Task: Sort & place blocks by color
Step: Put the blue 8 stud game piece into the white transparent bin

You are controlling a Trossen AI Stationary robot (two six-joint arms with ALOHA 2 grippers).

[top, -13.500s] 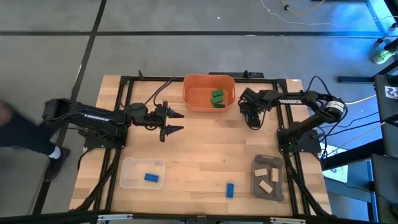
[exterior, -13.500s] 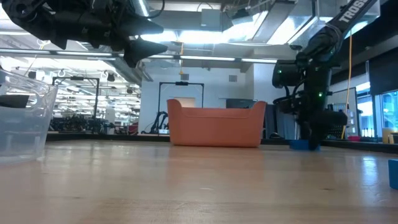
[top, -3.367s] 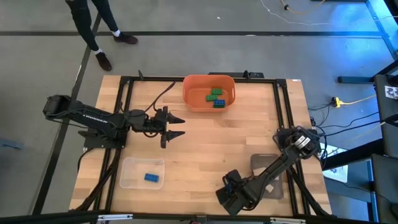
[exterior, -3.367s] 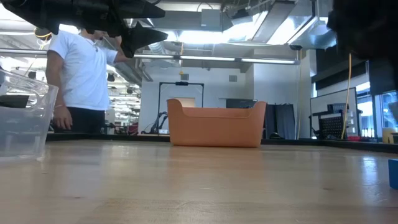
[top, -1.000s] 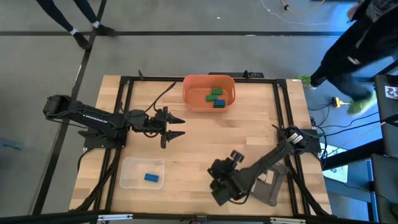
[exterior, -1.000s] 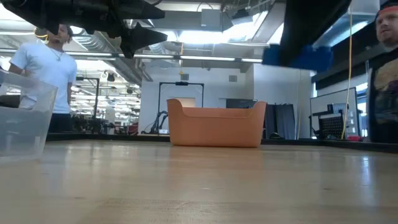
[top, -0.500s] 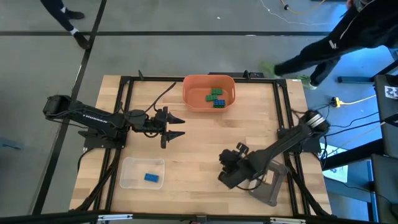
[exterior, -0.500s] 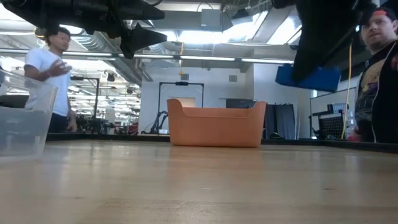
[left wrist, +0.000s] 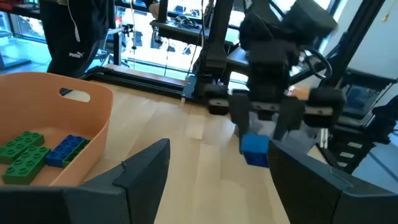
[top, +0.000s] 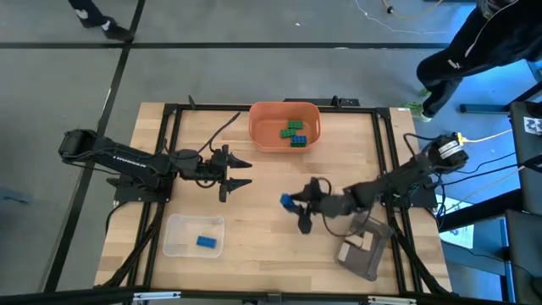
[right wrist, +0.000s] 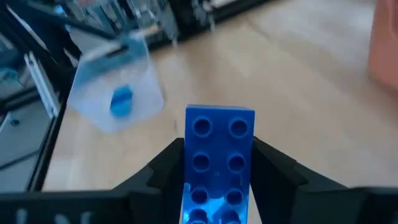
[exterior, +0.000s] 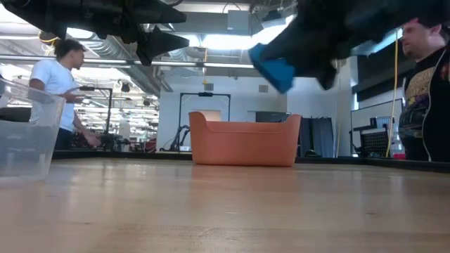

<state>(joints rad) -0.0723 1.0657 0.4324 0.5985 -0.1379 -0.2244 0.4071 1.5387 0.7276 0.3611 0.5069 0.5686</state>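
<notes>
A blue block point(top: 288, 202) hangs above the middle of the table, with my right gripper point(top: 293, 206) shut on it. It also shows in the right wrist view point(right wrist: 219, 149) and the low view point(exterior: 274, 69). The orange bin point(top: 264, 140) at the far edge holds green blocks point(top: 294, 129) and a blue one point(top: 299, 141). A clear tray point(top: 174, 241) at the near left holds another blue block point(top: 206, 241). My left gripper point(top: 241, 169) waits open and level, left of centre. My right gripper pinches the blue block by its two long sides point(right wrist: 189, 168) between its two fingers. The fingers come from the table's right, slanting a little downward, and lie across the block. The block's free end sticks out past the fingertips, clear of the table.
A grey tray point(top: 362, 254) lies at the near right, partly under my right arm. A person point(exterior: 422, 84) stands beyond the table's right side and another point(exterior: 60, 77) farther off. Bare wood lies between the bin and the trays.
My right gripper has gone from beside the orange bin toward the near side and the middle, picking up the blue block. It has tipped from pointing down to nearly level. The block is now in the hold, clear of the table.
</notes>
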